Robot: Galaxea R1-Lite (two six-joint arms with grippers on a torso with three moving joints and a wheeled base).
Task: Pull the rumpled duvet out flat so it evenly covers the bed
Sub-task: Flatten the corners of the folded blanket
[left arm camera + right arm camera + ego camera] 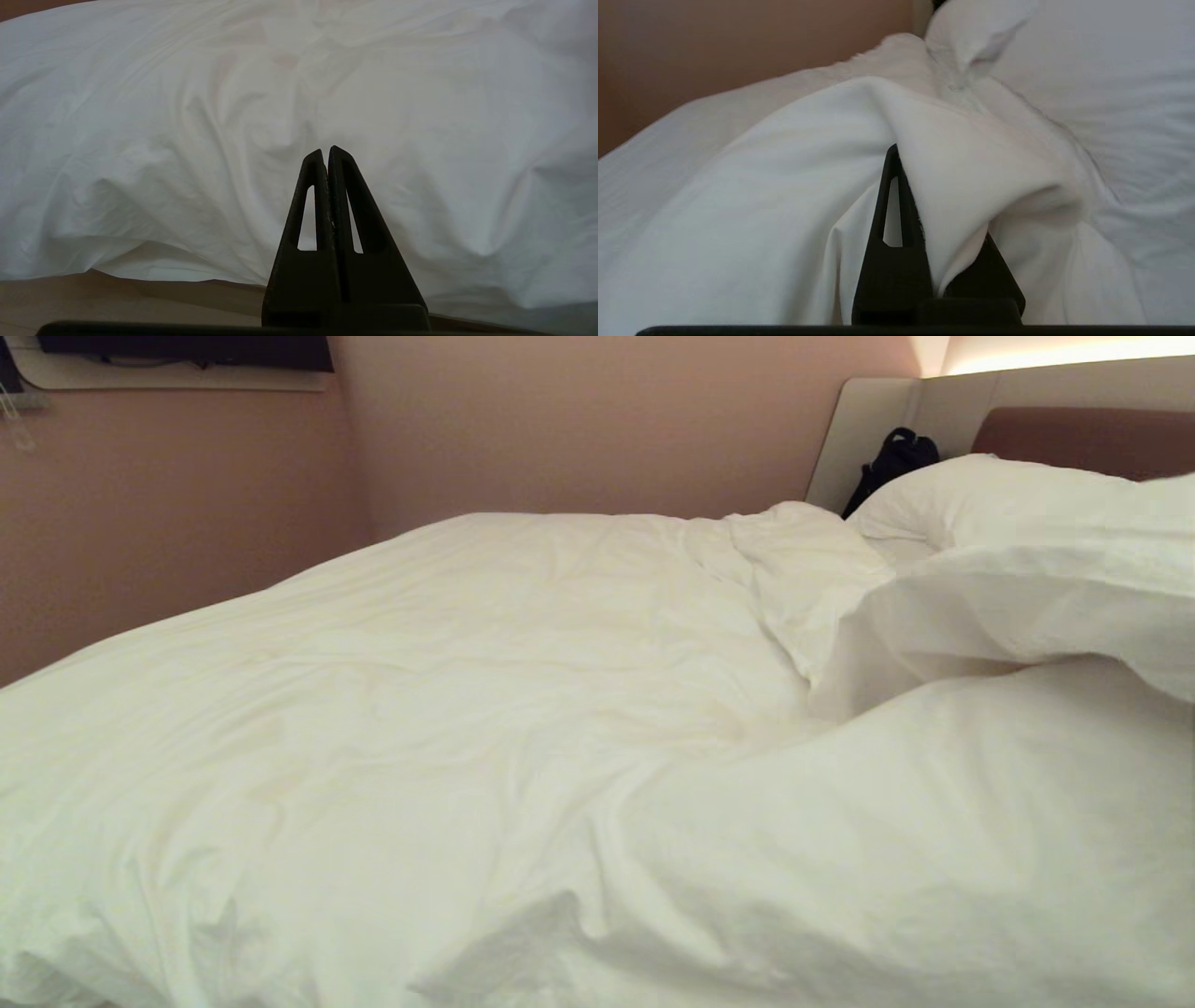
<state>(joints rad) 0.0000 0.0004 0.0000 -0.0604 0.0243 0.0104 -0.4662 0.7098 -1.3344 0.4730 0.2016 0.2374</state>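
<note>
I have the right gripper (pixel 924 186) clamped on a fold of the duvet (pixel 523 691), lifted near the pillow (pixel 980 495) end of the bed (pixel 1083 434). Left gripper (pixel 325 151) hangs parked, fingers together. Next, I think: draw the fold outward, flat.

One duvet (pixel 448 709) – white and rumpled – lies on one bed (pixel 1083 434). One pillow (pixel 980 495) shows at the headboard, with one black bag (pixel 896 457) just beside it. Two grippers – the left (pixel 325 154) and the right (pixel 901 158).
</note>
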